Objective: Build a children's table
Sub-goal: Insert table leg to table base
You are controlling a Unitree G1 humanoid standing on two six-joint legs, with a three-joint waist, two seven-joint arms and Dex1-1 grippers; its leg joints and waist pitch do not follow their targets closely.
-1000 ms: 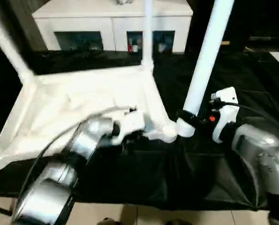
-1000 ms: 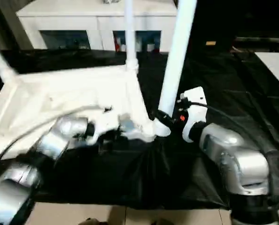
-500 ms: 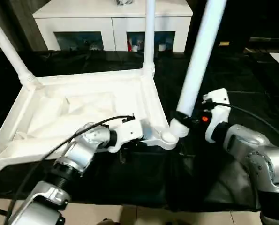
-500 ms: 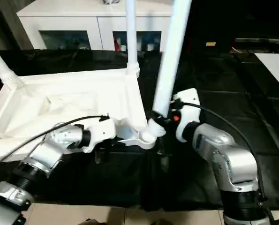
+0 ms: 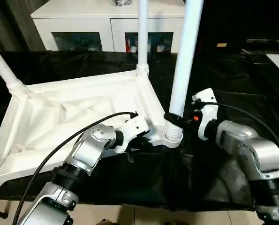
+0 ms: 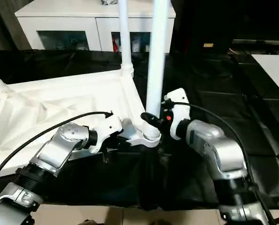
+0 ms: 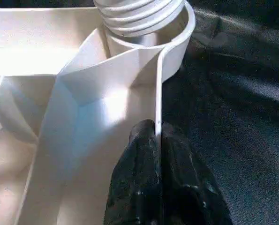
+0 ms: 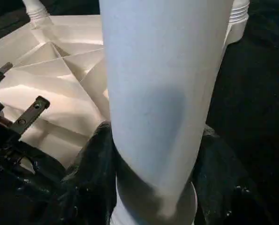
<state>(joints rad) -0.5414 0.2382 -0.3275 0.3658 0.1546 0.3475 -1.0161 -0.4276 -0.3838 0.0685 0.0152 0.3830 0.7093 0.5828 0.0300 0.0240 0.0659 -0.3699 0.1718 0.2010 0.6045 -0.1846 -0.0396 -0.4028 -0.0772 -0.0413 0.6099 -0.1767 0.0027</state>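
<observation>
From my head cameras, the upturned tabletop lies on the black-draped bench. My left wrist shows my left end effector pinched on its rim. My right end effector clamps the leg standing in the corner socket.

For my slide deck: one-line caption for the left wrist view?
Left gripper pinching the thin rim of the white plastic ribbed tabletop beside a threaded white tube leg.

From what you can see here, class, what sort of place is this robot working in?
Probably an indoor room set up as a work area: a white cabinet with dark glass doors stands behind, black cloth covers the work surface, and pale floor tiles show below.
</observation>
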